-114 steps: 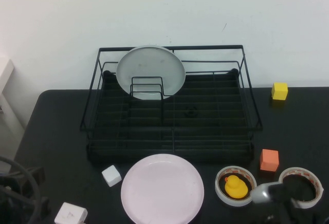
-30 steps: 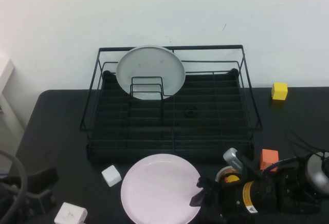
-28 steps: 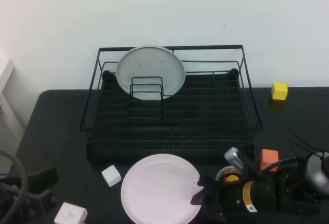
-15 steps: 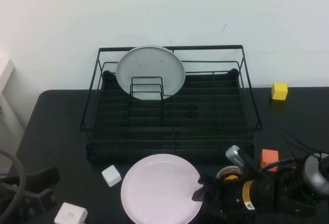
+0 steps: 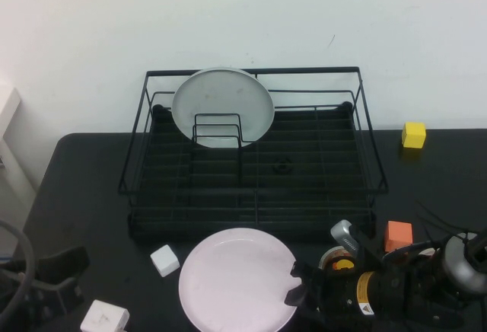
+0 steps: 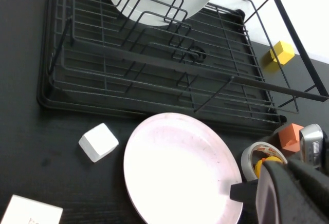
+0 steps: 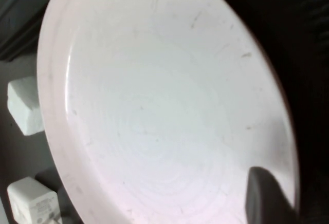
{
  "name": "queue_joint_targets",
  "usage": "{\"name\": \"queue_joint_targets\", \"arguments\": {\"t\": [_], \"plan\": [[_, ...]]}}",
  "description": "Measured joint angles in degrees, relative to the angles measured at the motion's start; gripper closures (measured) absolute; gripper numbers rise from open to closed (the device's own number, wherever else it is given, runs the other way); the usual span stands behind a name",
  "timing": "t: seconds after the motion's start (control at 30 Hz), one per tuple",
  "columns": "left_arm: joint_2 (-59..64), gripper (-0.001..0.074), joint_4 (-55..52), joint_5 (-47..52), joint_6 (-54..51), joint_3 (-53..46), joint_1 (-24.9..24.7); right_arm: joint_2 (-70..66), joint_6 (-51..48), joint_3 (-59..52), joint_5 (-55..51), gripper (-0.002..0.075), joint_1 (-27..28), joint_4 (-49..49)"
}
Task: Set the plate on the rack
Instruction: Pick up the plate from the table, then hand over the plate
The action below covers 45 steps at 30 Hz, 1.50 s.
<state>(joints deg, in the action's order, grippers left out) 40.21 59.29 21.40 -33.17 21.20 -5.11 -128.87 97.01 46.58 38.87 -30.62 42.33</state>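
The pale pink plate (image 5: 239, 280) lies flat on the black table in front of the rack; it also shows in the left wrist view (image 6: 181, 168) and fills the right wrist view (image 7: 154, 100). The black wire rack (image 5: 358, 130) stands behind it and holds a grey-white plate (image 5: 223, 103) upright at its back left. My right gripper (image 5: 295, 283) is at the pink plate's right rim. One finger (image 7: 267, 198) lies over the rim, the other is hidden beneath it, and the jaws are closing on the rim. My left gripper (image 5: 53, 271) is held high at the front left, away from the plate.
A tape roll with a yellow duck (image 5: 340, 260) and an orange cube (image 5: 398, 234) sit just right of the plate, partly under my right arm. A white cube (image 5: 164, 260) and a white box (image 5: 104, 317) lie to its left. A yellow cube (image 5: 414, 134) is at the far right.
Since 3.8 s ago my right arm has come from the front right corner to the plate's right rim. Over the last second it has barely shifted. The plate has not moved.
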Motion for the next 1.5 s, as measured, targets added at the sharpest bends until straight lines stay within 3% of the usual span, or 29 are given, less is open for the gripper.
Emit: {"name": "queue_joint_targets", "arguments": {"t": [0.2, 0.7, 0.83, 1.0, 1.07, 1.33, 1.5], "plan": [[0.0, 0.0736, 0.0, 0.11, -1.28, 0.0, 0.0, -0.08, -2.24, 0.0, 0.43, 0.0673, -0.08, -0.14], [0.0, 0.0729, 0.0, 0.86, -1.42, 0.0, 0.0, 8.7, -7.63, -4.32, 0.82, 0.0696, -3.26, 3.81], [0.0, 0.0617, 0.0, 2.44, -2.14, 0.0, 0.0, 14.15, -10.92, -7.97, 0.82, 0.0696, -4.74, 3.95], [0.36, 0.033, -0.66, 8.02, -1.39, 0.0, 0.0, 22.05, -14.35, -11.6, 0.71, 0.0697, -5.15, 4.21], [1.42, 0.0263, -2.1, 10.65, 0.14, 0.0, 0.0, 24.27, -14.83, -12.03, 0.47, 0.0697, -5.15, 4.21], [7.39, 0.022, -3.64, 13.19, 5.65, -0.39, 0.0, 27.82, -15.58, -12.15, 3.31, 0.0697, -5.19, 4.87], [8.02, 0.0269, -4.47, 13.07, 6.07, -0.39, 0.0, 27.82, -15.72, -12.19, 8.94, 0.0697, -5.19, 5.81]]}}
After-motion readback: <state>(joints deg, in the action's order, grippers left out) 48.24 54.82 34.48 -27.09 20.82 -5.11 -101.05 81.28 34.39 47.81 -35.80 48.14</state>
